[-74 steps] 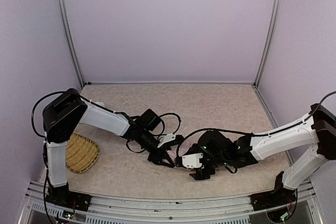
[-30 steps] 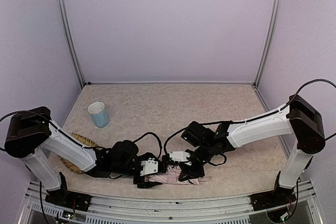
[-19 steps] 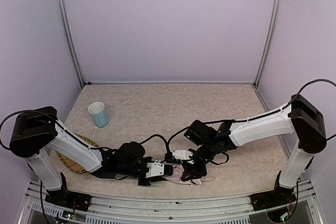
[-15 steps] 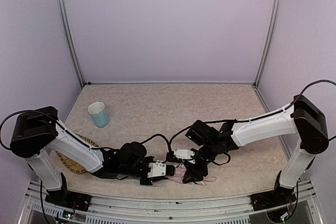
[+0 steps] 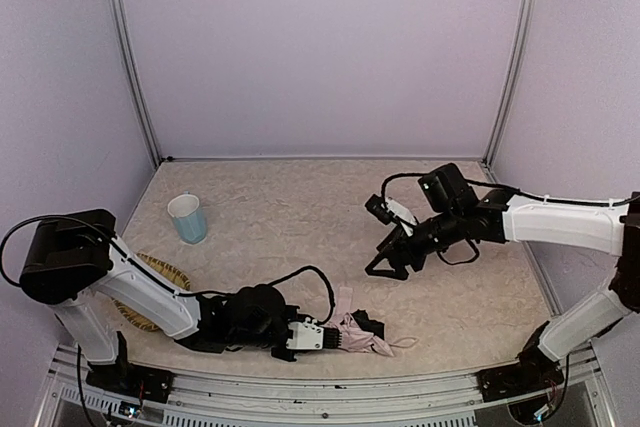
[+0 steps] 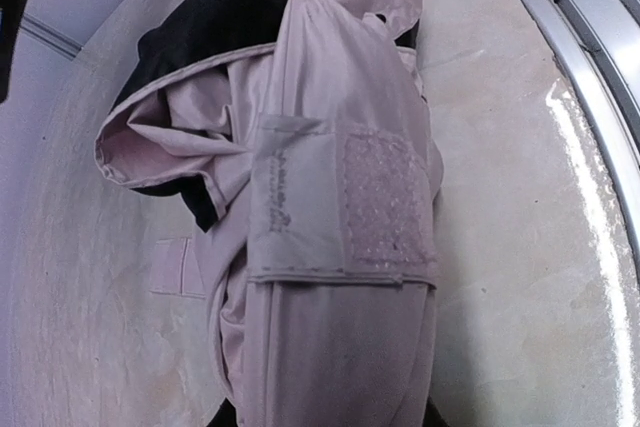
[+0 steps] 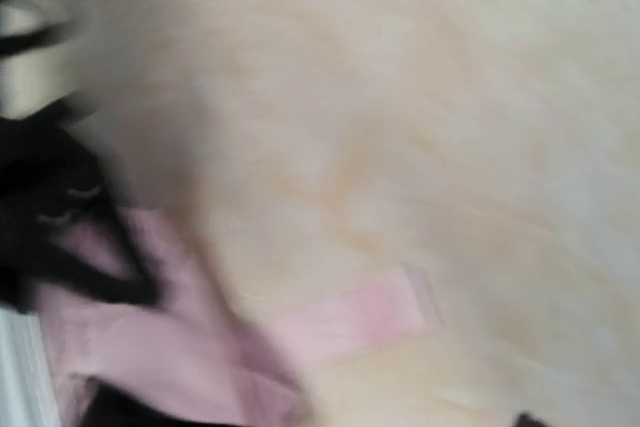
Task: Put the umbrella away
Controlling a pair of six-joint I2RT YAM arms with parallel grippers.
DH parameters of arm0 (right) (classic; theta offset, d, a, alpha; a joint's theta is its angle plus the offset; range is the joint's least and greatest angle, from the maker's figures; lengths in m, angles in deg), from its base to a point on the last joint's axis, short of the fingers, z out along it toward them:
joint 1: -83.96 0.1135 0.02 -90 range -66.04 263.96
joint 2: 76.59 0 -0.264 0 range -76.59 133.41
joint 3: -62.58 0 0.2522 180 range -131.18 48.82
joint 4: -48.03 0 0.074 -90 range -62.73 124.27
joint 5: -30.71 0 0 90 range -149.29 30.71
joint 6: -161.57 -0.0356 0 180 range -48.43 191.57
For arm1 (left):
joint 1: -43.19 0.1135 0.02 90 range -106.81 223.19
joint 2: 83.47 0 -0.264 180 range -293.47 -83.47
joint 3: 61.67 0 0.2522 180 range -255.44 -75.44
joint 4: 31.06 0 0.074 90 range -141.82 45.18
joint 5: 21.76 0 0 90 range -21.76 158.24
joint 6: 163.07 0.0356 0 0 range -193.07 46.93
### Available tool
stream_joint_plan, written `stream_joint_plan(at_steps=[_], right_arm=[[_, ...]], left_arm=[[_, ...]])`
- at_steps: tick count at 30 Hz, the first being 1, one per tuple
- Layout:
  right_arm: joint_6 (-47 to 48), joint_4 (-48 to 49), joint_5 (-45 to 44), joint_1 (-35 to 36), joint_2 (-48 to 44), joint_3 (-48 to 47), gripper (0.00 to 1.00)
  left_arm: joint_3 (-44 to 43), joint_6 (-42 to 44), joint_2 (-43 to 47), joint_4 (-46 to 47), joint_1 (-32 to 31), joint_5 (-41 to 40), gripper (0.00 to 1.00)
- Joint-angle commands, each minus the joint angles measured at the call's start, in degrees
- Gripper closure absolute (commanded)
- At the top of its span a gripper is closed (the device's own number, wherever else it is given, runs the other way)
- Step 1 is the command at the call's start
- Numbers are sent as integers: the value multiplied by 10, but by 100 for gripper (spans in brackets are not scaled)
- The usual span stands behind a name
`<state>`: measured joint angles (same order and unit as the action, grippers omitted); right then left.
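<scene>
Umbrella (image 5: pixel 358 335) lies collapsed at the near edge of the surface (image 5: pixel 300 197), a little right of the middle. It is a crumpled bundle of shiny pale pink fabric with black folds showing at its far end.

My left hand (image 5: pixel 322 336) lies low along that near edge. Its two fingers are drawn in close and pinch one end of the bundle, with fabric filling the narrow gap between them. From my left wrist the umbrella (image 6: pixel 330 247) fills the view, running away from me. Its closing band (image 6: pixel 345 212) is wrapped across the middle and carries a rough fastening patch. A loose pink tab (image 6: pixel 180 267) lies flat on the surface just beside the bundle.

My right hand (image 5: pixel 385 267) is well apart from the umbrella, raised above the right half of the surface. Its fingers are spread wide with nothing between them. My right wrist view is blurred: pale surface, the umbrella (image 7: pixel 150 367) low on the left, and a pink tab (image 7: pixel 360 312) lying flat.

A light blue cup (image 5: pixel 187 218) stands upright toward the left edge. A woven basket (image 5: pixel 132 313) sits by the near left corner, partly under my left arm.
</scene>
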<state>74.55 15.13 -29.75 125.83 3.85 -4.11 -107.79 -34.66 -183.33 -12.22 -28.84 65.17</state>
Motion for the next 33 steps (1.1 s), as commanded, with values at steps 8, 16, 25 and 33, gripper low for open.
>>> stream_joint_plan(at_steps=[8, 16, 25, 33], right_arm=[[-97, -24, 48, -30, 219, -47, 44], [-109, -12, 164, 24, 316, -65, 52], [-144, 56, 208, 31, 306, -71, 100], [-168, 132, 134, -1, 224, -76, 100]], left_arm=[[6, 25, -28, -84, -8, -19, 100], [5, 24, -27, -87, -8, -18, 100], [3, 21, -23, -98, -8, -14, 100], [-9, 14, -1, -148, -11, 28, 100]])
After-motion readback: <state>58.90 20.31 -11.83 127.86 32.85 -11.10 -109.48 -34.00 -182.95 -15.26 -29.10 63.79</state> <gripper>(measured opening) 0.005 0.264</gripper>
